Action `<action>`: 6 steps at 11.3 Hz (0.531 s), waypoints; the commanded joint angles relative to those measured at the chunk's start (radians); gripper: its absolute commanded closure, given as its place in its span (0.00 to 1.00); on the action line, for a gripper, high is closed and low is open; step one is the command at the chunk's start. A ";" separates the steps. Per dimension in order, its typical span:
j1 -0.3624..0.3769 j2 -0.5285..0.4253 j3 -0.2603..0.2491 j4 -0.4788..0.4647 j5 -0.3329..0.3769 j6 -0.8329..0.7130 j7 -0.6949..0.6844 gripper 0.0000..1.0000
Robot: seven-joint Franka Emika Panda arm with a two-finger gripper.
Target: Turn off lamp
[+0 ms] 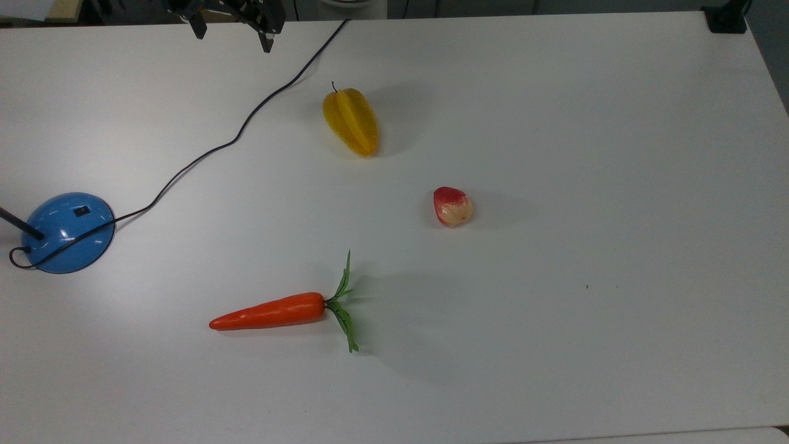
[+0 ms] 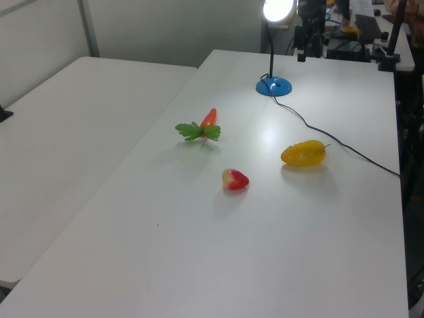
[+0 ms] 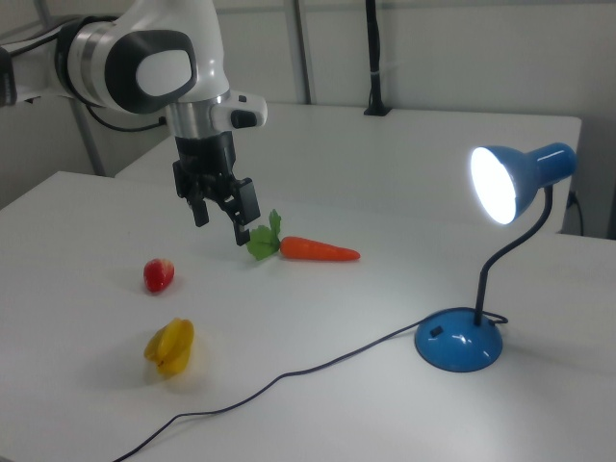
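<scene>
The lamp (image 3: 462,342) stands at the lower right of the right view, its blue base on the white surface (image 3: 366,404), its lit shade up at the right edge. The jaws (image 3: 220,224) hang in the upper left of that frame, apart and empty, raised off the surface and well away from the lamp.

In the top view the base (image 1: 68,231) sits at the left edge, while the jaws (image 1: 232,34) are at the top edge, cut off above. The stem runs out of the frame at left, so the shade is unseen there. A small dark switch (image 1: 81,211) shows on the dome. The cord (image 1: 246,117) trails from the base to the top edge.

In the left view the lamp (image 2: 273,85) is at upper centre, and its shade is washed out by glare.
</scene>
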 commanded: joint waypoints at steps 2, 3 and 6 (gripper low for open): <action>0.003 -0.005 -0.017 0.023 0.005 -0.007 -0.029 0.00; 0.002 -0.007 -0.017 0.023 0.005 -0.005 -0.029 0.00; 0.002 -0.007 -0.017 0.023 0.005 -0.007 -0.029 0.00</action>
